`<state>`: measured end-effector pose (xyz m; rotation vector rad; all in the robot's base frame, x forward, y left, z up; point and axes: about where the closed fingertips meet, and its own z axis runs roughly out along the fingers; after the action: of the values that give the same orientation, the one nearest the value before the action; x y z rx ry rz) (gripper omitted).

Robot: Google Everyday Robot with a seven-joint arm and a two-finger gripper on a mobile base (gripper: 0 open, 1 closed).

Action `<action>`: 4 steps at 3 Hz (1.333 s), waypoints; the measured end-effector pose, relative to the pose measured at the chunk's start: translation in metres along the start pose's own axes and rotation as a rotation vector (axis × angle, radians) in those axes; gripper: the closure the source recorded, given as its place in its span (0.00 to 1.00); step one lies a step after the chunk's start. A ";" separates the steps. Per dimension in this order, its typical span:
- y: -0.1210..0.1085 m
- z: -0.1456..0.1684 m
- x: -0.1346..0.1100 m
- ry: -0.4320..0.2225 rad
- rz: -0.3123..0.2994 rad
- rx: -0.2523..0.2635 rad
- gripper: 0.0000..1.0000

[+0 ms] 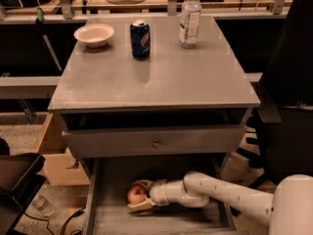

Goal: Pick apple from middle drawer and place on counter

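Fingers: two are counted, spread apart, one set above the apple and one below it; whether the pads press on the fruit cannot be told.
Apple: one is seen, red with a paler patch, lying on the wooden floor of the middle drawer, left of centre and between the two fingers.
Gripper: one is counted, placed low inside the drawer with its open end turned to the left, so that the apple is straddled.
Middle drawer: one is pulled out toward the camera, below the cabinet; its wood-grain floor and thin grey side walls are shown.
Arm: one white arm is reached in from the lower right, laid nearly level over the drawer floor, bent at a joint just behind the wrist.
Upper drawer front: one is counted, grey, shut, fitted with a single small round knob at its centre.
Counter: one flat grey top is seen above the drawers, well apart from the apple.
On the counter: three things are counted along the far edge, namely one white bowl at the left, one blue soda can standing upright beside it, and one clear water bottle upright at the right.
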<state>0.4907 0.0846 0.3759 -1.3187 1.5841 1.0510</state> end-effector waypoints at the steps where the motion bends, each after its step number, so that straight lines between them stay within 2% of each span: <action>1: 0.004 0.006 0.003 -0.005 0.007 -0.016 0.95; 2: 0.021 -0.001 -0.007 -0.033 0.013 -0.066 1.00; 3: 0.048 -0.043 -0.027 -0.064 0.066 -0.130 1.00; 4: 0.072 -0.099 -0.066 -0.093 0.106 -0.137 1.00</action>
<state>0.4216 0.0202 0.4780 -1.2667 1.5490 1.2876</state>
